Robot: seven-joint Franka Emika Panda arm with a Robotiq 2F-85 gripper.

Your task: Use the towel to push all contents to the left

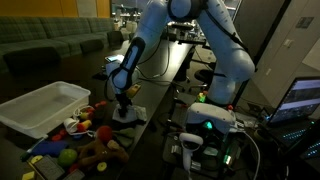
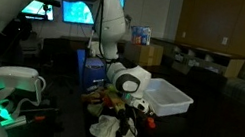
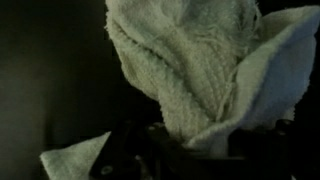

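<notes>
A whitish towel [image 3: 190, 65] fills the wrist view, bunched up and rising from the jaws at the bottom edge. My gripper [image 1: 125, 101] is shut on the towel [image 1: 128, 113], which hangs down to the dark table. In an exterior view the towel [image 2: 107, 129] lies crumpled below the gripper [image 2: 132, 116]. A heap of small toys and plush items [image 1: 85, 140] lies beside the towel. It also shows behind the gripper in the exterior view from the opposite side [image 2: 107, 99].
A white plastic bin [image 1: 42, 106] stands next to the toy heap; it also shows in an exterior view [image 2: 168, 97]. Couches, screens and cables surround the dark table. The robot's base [image 1: 205, 120] glows green.
</notes>
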